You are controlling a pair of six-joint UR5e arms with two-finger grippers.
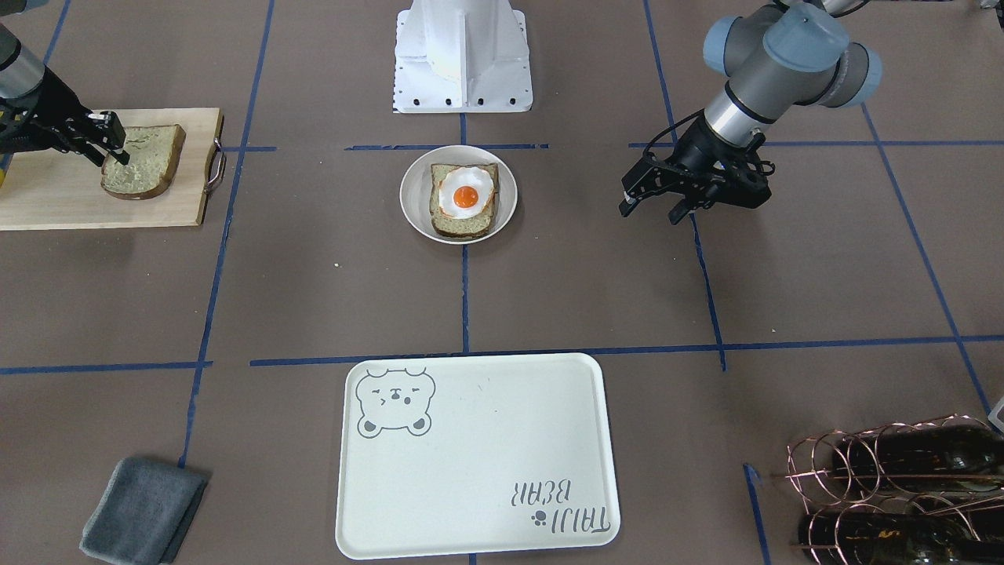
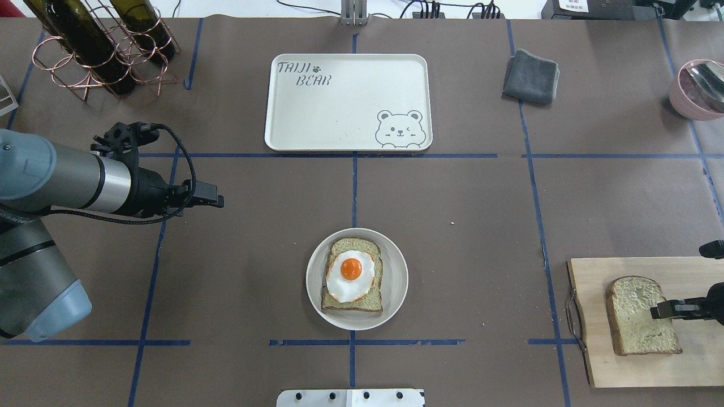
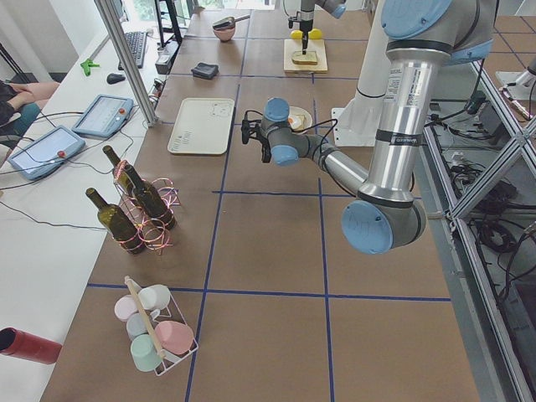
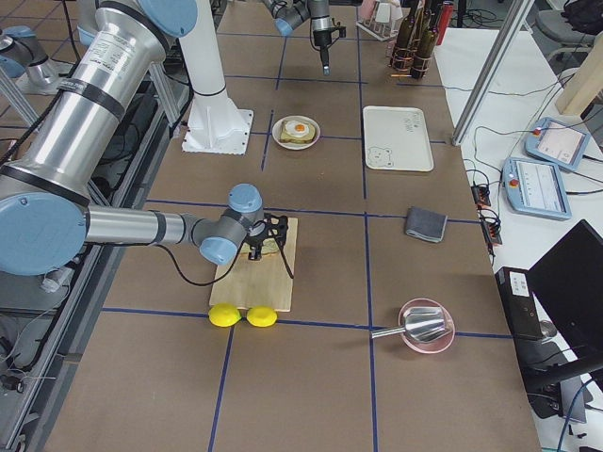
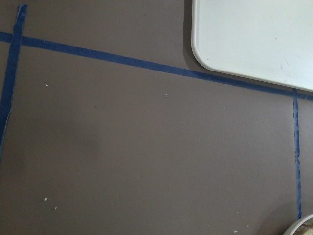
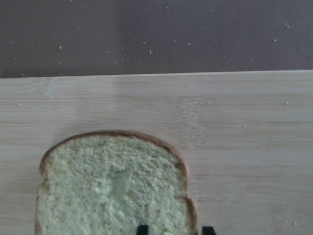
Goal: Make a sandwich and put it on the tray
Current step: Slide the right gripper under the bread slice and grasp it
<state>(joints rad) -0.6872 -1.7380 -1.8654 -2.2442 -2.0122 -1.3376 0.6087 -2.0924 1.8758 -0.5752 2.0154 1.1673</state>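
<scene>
Two bread slices are on the table, and they are well apart. One slice [image 2: 642, 314] lies flat on the wooden cutting board [image 2: 622, 367]. The other slice [image 2: 350, 305] sits in the small round plate [image 2: 396, 277] with the fried egg [image 2: 350, 276] on top of it.

So the sandwich is only half built. The tray [image 2: 350, 102] has no food on it yet, and it lies on the far side of the plate from the robot.

I think the bread is light and a bit soft. A hard squeeze could dent it. The brown crust looks like the firmest part, so the edge is the best place to take hold. The egg looks smooth and may slide if the slice under it tips.

The right end effector [image 6: 175, 229] is down at the board slice. Its fingers are spread, one over the crumb and one just past the crust. It does not look like it is squeezing.

The left end effector [image 1: 651, 213] hangs over bare table beside the plate. Its fingers are apart and hold nothing.

Counting up, I see two slices, one egg, one plate, one board, one tray and two end effectors.
</scene>
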